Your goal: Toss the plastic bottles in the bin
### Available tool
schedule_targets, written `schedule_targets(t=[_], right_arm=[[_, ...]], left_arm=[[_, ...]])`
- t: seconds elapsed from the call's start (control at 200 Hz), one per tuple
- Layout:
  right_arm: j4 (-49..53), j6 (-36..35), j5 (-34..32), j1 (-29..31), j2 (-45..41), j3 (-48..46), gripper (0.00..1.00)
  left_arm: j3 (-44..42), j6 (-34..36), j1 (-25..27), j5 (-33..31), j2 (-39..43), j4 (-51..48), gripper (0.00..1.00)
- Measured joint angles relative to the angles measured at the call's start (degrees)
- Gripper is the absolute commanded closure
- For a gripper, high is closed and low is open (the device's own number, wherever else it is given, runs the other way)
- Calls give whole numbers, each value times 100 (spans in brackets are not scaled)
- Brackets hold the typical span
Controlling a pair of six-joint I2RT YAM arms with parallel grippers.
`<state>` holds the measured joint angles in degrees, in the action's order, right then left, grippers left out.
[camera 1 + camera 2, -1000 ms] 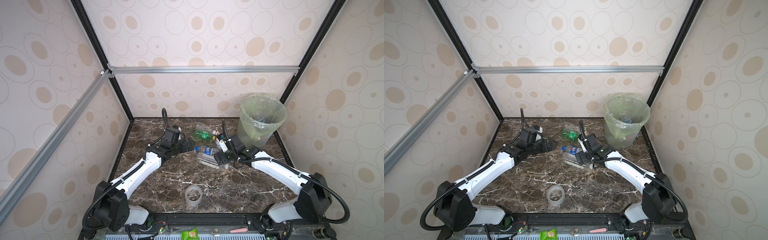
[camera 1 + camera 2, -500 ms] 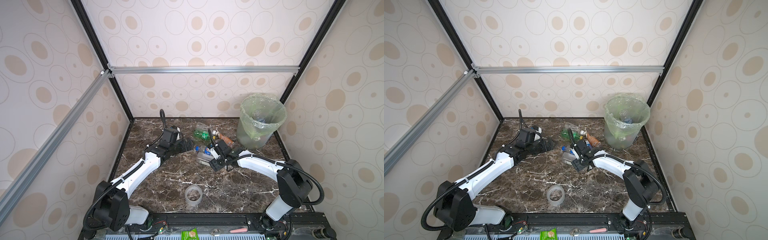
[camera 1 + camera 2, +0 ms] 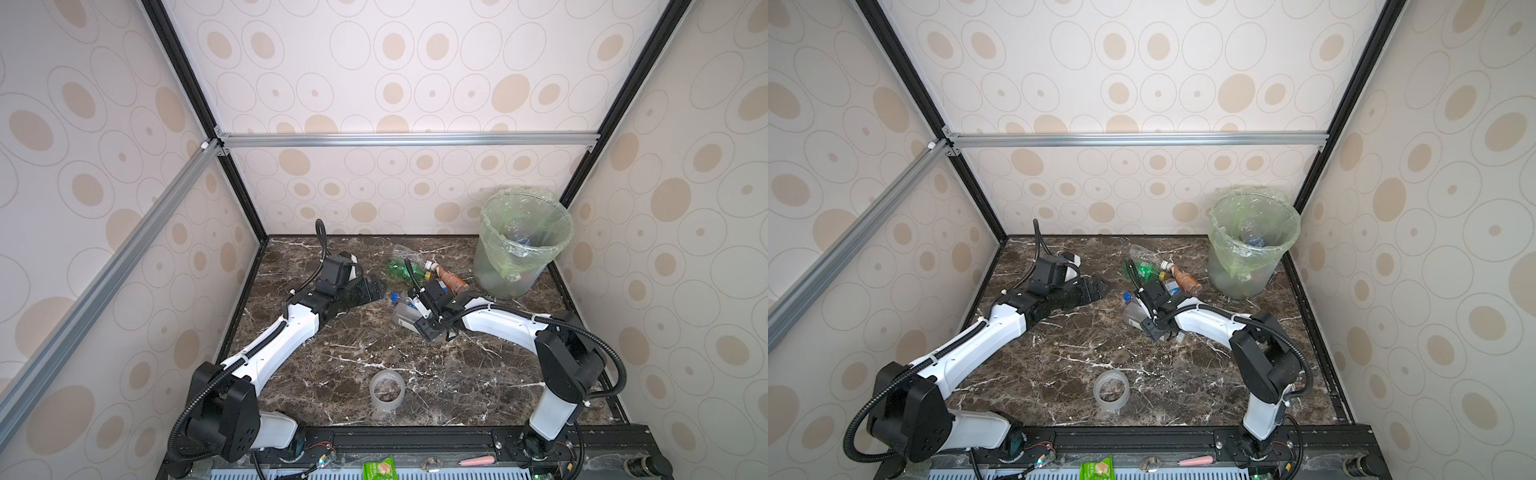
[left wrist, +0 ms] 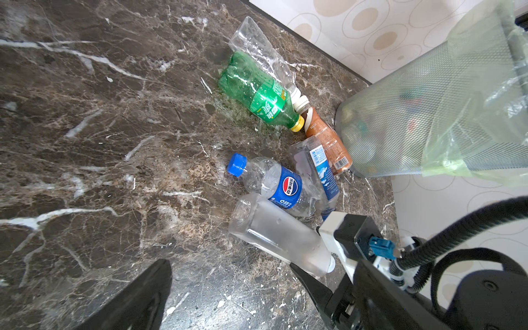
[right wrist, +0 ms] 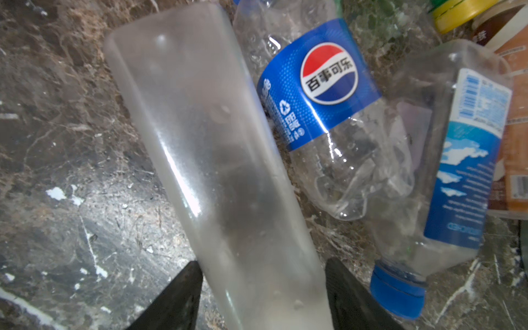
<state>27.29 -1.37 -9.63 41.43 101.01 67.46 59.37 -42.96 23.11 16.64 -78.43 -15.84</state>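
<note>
Several plastic bottles lie near the back of the marble floor. A frosted clear bottle (image 5: 214, 143) (image 3: 404, 318) lies flat, and my right gripper (image 5: 261, 265) (image 3: 411, 322) is closing around it, one finger on each side. Beside it lie a blue-labelled cola bottle (image 5: 314, 91) (image 4: 274, 183), a clear bottle with a blue and white label (image 4: 317, 165), a brown bottle (image 3: 453, 280), a green bottle (image 3: 401, 269) and a crushed clear one (image 4: 257, 45). The bin (image 3: 490, 232) (image 3: 1250, 257) stands in the back right corner with bottles inside. My left gripper (image 3: 370, 291) (image 4: 263, 268) is open and empty, left of the pile.
A clear tape roll (image 3: 386, 390) (image 3: 1111, 390) stands on the floor toward the front middle. Patterned walls close in the back and both sides, and the bin almost touches the right wall. A black rail runs along the front edge.
My right gripper came down onto the frosted bottle and its jaws narrowed onto it, uncovering the brown bottle. The left arm has hardly moved and stays open.
</note>
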Motion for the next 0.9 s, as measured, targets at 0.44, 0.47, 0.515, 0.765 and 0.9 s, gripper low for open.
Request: schedule_targets(t=[0.44, 0.47, 0.515, 0.765, 0.9], right_arm=[[57, -297, -153, 352, 501, 533, 35], [59, -313, -155, 372, 546, 588, 35], [63, -350, -140, 409, 632, 697, 35], [76, -518, 42, 557, 1224, 1499, 36], [122, -551, 203, 605, 1552, 2009, 32]], left_arm=[[-382, -136, -363, 278, 72, 155, 1], [-448, -157, -415, 319, 107, 168, 1], [-538, -205, -505, 387, 173, 179, 1], [-973, -511, -1029, 752, 535, 387, 1], [-1202, -719, -1259, 988, 601, 487, 1]])
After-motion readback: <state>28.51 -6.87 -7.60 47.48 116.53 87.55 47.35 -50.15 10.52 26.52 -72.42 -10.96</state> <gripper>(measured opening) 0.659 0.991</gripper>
